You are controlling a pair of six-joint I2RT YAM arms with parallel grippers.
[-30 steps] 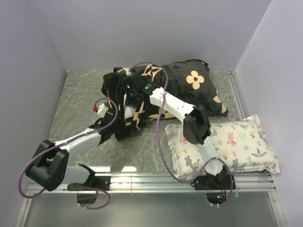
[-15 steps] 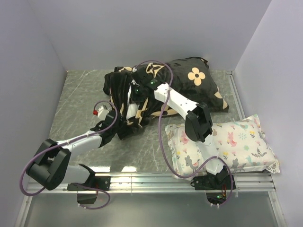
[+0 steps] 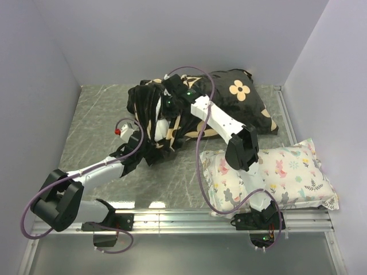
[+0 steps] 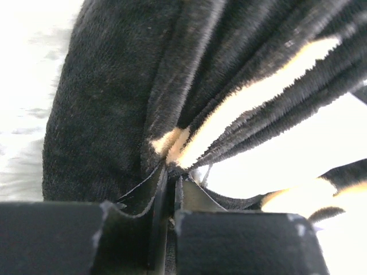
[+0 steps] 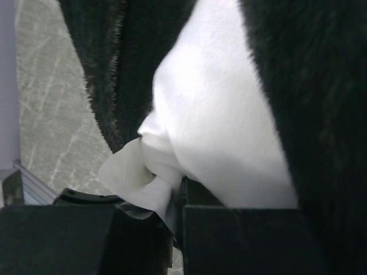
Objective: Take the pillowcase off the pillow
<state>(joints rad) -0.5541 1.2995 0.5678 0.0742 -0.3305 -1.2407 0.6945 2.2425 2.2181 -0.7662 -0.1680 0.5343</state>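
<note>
The pillowcase (image 3: 238, 100) lies bunched in the upper middle of the overhead view, on the grey marbled table (image 3: 94, 123), with its left end gathered into deep folds. The left gripper (image 4: 174, 179) reaches in from the lower left. Its wrist view shows the jaws almost together, with a fold of the black-and-tan plush pinched between them. The right gripper (image 5: 178, 197) comes across from the lower right to that same gathered end. Its jaws are closed on a bunched corner of the pillow (image 5: 223, 114), whose white cloth bulges out through the opening of the black cover. A smaller floral-print pillow (image 3: 281, 172) lies at the lower right, near the black cover, with the right arm's elbow above it.
</note>
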